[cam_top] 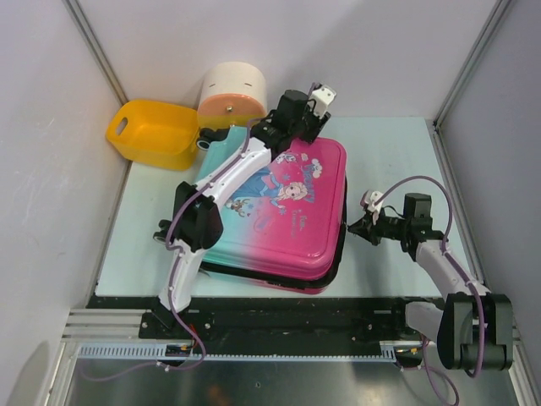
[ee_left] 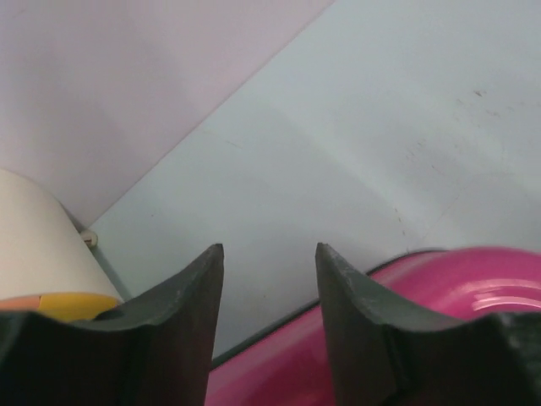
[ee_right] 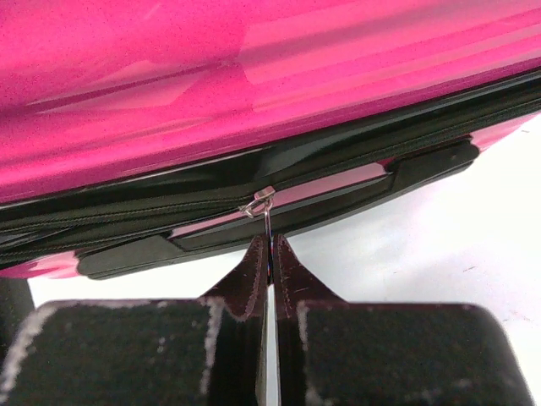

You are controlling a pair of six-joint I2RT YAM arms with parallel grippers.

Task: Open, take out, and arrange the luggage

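Observation:
The luggage (cam_top: 300,233) lies flat on the table, teal at the left and pink at the right, with a cartoon princess print on top. My left gripper (cam_top: 297,127) hovers over its far edge. In the left wrist view the left gripper (ee_left: 270,249) has its jaws apart with nothing between them, and the pink shell (ee_left: 473,288) lies below. My right gripper (cam_top: 353,227) is at the luggage's right side. The right wrist view shows the right gripper (ee_right: 270,241) shut on the thin metal zipper pull (ee_right: 265,203), against the black zip edge (ee_right: 169,207).
A yellow plastic basket (cam_top: 156,131) stands at the back left corner. Beside it sits a cream, orange and yellow round box (cam_top: 232,93), also seen in the left wrist view (ee_left: 34,245). Walls close in on the table (cam_top: 389,161) on three sides.

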